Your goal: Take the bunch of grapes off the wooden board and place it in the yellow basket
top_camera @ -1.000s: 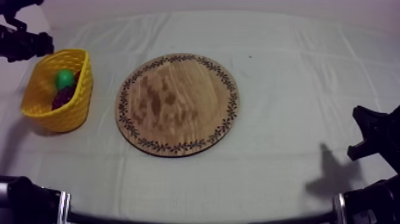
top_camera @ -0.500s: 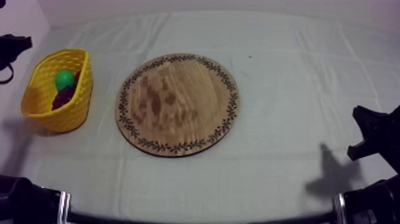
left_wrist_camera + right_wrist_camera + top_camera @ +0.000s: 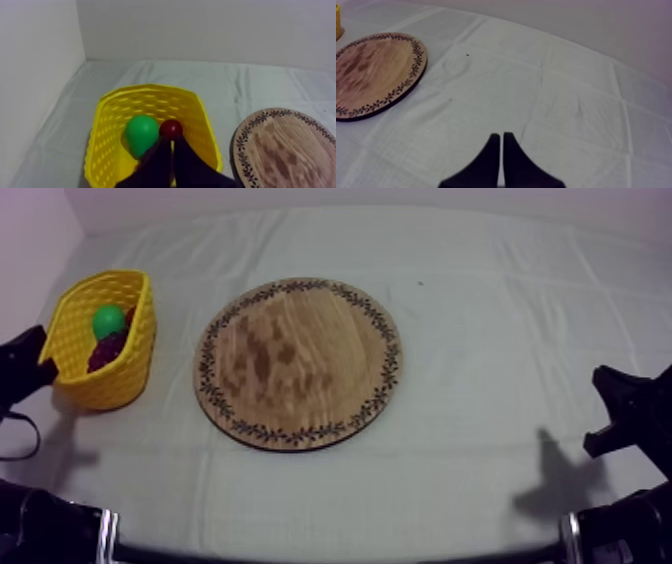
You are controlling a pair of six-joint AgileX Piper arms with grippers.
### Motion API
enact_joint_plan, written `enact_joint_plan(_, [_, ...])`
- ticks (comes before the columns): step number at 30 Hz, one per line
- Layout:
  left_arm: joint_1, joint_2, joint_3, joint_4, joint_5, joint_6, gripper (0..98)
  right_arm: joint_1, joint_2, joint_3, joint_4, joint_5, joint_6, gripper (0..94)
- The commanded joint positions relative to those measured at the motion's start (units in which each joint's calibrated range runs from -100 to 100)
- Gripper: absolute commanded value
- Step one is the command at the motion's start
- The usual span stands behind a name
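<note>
The yellow basket stands at the table's left. A green pear and the dark bunch of grapes lie inside it. The round wooden board at the centre is bare. My left gripper hangs just left of the basket. In the left wrist view it is a shut, narrow wedge over the basket, aimed at the pear and a dark red round piece that may belong to the bunch. My right gripper rests low at the right, shut and holding nothing.
White walls close off the table's back and left sides near the basket. Grey-white cloth spreads right of the board. From the right wrist, the board lies well beyond the fingertips, with bare cloth between.
My left arm has come forward from the back left corner, behind the basket, to the basket's left side. The basket, fruit, board and right arm have not moved.
</note>
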Motion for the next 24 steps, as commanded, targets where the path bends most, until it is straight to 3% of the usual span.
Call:
enact_joint_plan(1, [0.1, -5.2, 3.0, -0.03, 0.0, -0.2, 0.0, 0.0, 0.0, 0.0, 0.0, 0.0, 0.0, 0.4])
enact_joint_plan(11, [0.0, -12.0, 9.7, -0.44, -2.6, -1.0, 0.0, 0.0, 0.0, 0.0, 0.0, 0.0, 0.0, 0.4])
enact_joint_plan(24, [-0.5, -15.6, 10.7, 1.94, 0.0, -2.1, 0.0, 0.0, 0.0, 0.0, 0.0, 0.0, 0.0, 0.4])
